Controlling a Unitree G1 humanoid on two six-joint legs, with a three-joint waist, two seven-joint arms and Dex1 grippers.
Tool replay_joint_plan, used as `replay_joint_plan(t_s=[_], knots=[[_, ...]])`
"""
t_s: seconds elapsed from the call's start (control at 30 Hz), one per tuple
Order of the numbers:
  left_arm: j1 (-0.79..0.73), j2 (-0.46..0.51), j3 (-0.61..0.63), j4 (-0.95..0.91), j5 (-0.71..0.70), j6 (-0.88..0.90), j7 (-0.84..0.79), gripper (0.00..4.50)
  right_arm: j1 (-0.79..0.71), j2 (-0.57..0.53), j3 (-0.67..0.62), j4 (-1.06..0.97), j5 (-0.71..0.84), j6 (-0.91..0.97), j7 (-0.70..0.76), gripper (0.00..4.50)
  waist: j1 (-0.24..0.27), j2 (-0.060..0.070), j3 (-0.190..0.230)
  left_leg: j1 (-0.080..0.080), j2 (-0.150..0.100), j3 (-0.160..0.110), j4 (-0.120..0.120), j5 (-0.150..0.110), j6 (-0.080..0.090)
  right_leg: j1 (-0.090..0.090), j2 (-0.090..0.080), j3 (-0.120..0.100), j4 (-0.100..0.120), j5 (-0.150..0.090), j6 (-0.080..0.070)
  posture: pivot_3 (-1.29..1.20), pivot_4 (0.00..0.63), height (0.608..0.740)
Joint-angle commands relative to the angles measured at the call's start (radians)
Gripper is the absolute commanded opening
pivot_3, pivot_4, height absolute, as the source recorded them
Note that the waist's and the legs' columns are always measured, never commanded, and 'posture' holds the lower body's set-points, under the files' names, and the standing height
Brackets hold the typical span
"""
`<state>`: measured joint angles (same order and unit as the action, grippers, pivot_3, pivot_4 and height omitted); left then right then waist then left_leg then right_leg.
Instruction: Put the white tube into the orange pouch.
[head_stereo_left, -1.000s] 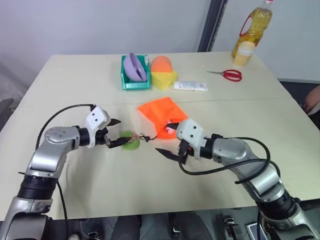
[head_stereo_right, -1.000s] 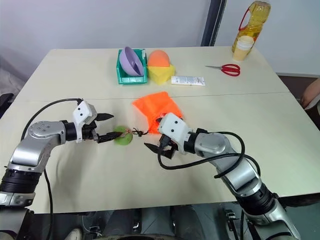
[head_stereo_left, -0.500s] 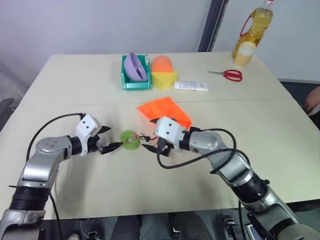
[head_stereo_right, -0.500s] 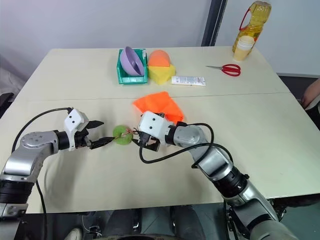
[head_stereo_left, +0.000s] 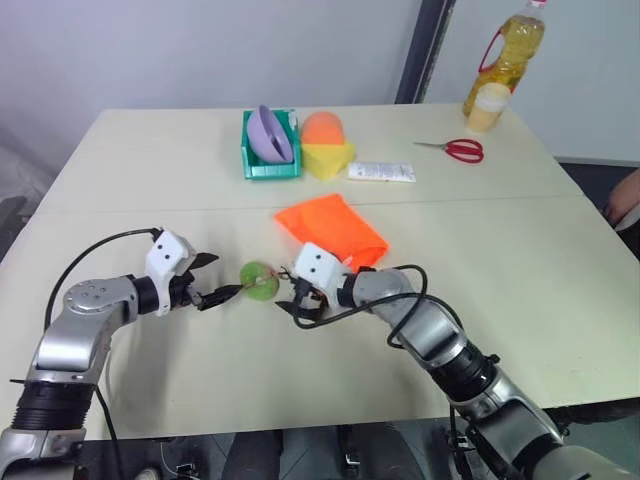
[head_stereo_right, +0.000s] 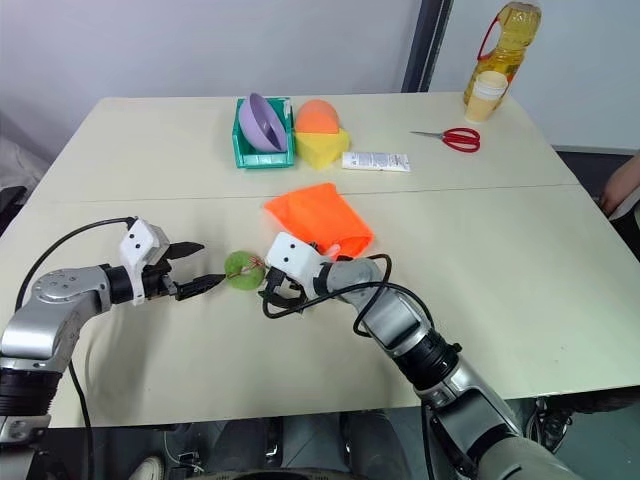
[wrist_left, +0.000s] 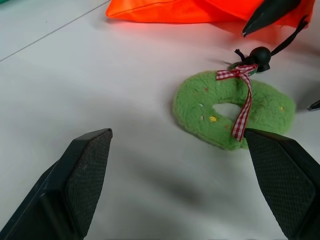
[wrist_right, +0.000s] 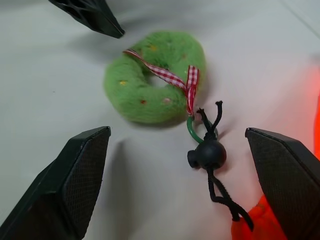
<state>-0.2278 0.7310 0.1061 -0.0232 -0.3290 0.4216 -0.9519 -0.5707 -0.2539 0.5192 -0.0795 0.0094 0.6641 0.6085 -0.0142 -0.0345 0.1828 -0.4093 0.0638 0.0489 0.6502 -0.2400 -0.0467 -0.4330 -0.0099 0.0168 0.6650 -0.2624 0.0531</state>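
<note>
The orange pouch (head_stereo_left: 332, 228) lies flat in the middle of the table. Its dark cord runs through a black stopper (wrist_right: 207, 154) to a fuzzy green disc (head_stereo_left: 259, 281) with a red-checked ribbon. My left gripper (head_stereo_left: 222, 277) is open, low over the table just left of the disc, its lower fingertip almost at the disc's rim. Just right of the disc, over the cord and the pouch's near corner, my right gripper (head_stereo_left: 287, 296) also stands open. Neither holds anything. The white tube is in view.
At the back stand a teal bin (head_stereo_left: 270, 165) holding a purple bowl, an orange-and-yellow block (head_stereo_left: 326, 145) and a flat white squeeze tube (head_stereo_left: 381, 172). Red scissors (head_stereo_left: 460, 150), an oil bottle (head_stereo_left: 510, 50) and a cup are at the back right. A person's hand (head_stereo_left: 630, 200) is at the right edge.
My right gripper has come down and to the left, from the pouch's near edge to the cord beside the green disc. My left gripper has drawn back slightly from the disc.
</note>
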Motion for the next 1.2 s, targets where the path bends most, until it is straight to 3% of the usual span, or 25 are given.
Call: replay_joint_plan(t_s=[0.03,0.33,0.43,0.77,1.2], knots=[[-0.033,0.009,0.006,-0.022,-0.002,-0.023,-0.001,4.5,-0.022,0.012,-0.028,0.018,-0.024,-0.016,-0.023,4.5,0.001,0.0,0.0,0.0,0.0,0.0,0.0,0.0,0.0,0.0,0.0,0.0,0.0,0.0,0.0,0.0,0.15,0.726],[-0.097,-0.011,-0.057,-0.025,-0.002,-0.025,-0.035,4.5,-0.021,0.017,-0.04,0.021,-0.038,-0.013,-0.024,4.5,0.0,0.0,0.0,0.0,0.0,0.0,0.0,0.0,0.0,0.0,0.0,0.0,0.0,0.0,0.0,0.0,0.15,0.726],[-0.113,-0.014,-0.087,-0.02,0.01,-0.036,-0.05,4.5,-0.021,0.018,-0.043,0.022,-0.043,-0.012,-0.026,3.73,-0.001,0.0,0.0,0.0,0.0,0.0,0.0,0.0,0.0,0.0,0.0,0.0,0.0,0.0,0.0,0.0,0.15,0.726],[-0.17,-0.014,-0.159,0.076,0.108,-0.113,-0.044,4.5,-0.023,0.023,-0.044,0.021,-0.051,-0.007,-0.034,3.73,-0.001,0.0,0.0,0.0,0.0,0.0,0.0,0.0,0.0,0.0,0.0,0.0,0.0,0.0,0.0,0.0,0.15,0.726],[-0.199,-0.011,-0.198,0.14,0.174,-0.076,-0.033,4.5,-0.021,0.033,-0.045,0.023,-0.05,0.008,-0.033,3.73,-0.002,0.0,0.0,0.0,0.0,0.0,0.0,0.0,0.0,0.0,0.0,0.0,0.0,0.0,0.0,0.0,0.15,0.726]])
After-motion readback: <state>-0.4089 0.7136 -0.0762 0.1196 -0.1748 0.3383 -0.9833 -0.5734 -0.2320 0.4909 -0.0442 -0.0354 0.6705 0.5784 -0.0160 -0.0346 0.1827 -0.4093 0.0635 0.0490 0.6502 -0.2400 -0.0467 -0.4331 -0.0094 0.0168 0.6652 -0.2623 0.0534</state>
